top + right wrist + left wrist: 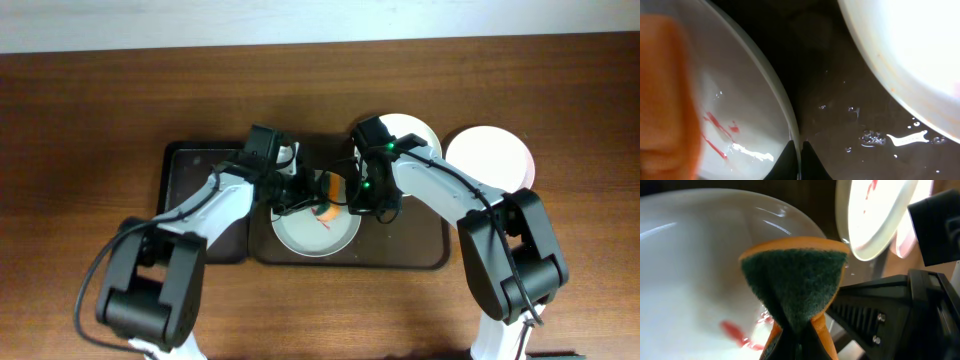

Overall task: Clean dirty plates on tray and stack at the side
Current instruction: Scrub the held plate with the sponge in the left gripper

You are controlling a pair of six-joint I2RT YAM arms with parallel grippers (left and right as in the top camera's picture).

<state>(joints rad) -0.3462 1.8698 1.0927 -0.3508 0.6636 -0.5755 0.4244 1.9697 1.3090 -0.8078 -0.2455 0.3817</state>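
A plate with red smears [312, 232] lies on the dark brown tray [420, 258] at its front left. My left gripper [318, 207] is shut on a green-orange sponge [796, 282] that rests inside this plate [685, 270]. My right gripper [358, 205] is shut on the plate's right rim [790, 125]; red smears show inside in the right wrist view. A second plate [420, 133] sits at the tray's back right, partly under my right arm; it also shows in the right wrist view [905, 55]. A third plate [490, 155] lies on the tabletop right of the tray.
A narrower black tray [190, 170] lies left of the brown tray, under my left arm. The brown tray's floor [855, 125] is wet with droplets. Bare wood tabletop [90, 150] extends to both sides.
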